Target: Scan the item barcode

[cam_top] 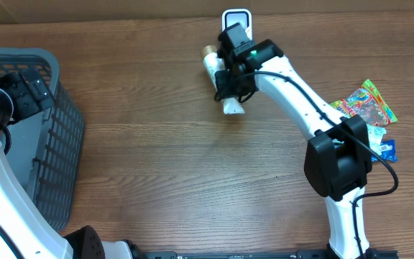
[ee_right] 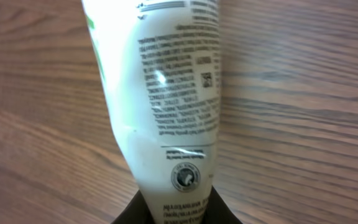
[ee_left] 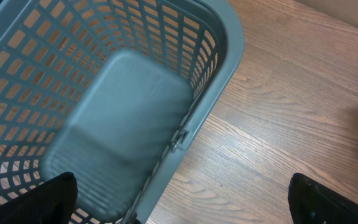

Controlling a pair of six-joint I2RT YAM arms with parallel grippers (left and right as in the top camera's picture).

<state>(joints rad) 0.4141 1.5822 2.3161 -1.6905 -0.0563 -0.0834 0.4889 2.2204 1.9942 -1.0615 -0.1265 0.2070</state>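
Note:
The item is a white tube (cam_top: 221, 79) with a gold cap, held just in front of the white scanner (cam_top: 236, 18) at the table's far edge. My right gripper (cam_top: 230, 75) is shut on the tube. The right wrist view shows the tube (ee_right: 166, 93) rising from between my right gripper (ee_right: 176, 216) and its black fingers (ee_right: 219, 216), its printed side with small text and a tiny square code (ee_right: 207, 79) facing the camera. No striped barcode shows. My left gripper (ee_left: 188, 205) hangs open and holds nothing, its fingers (ee_left: 48, 199) over the rim of the grey basket (ee_left: 229, 56).
The grey mesh basket (cam_top: 56, 151) stands at the left edge with my left arm (cam_top: 20, 97) above it. A colourful snack packet (cam_top: 365, 101) and a blue packet (cam_top: 384, 149) lie at the right, beside the right arm's base.

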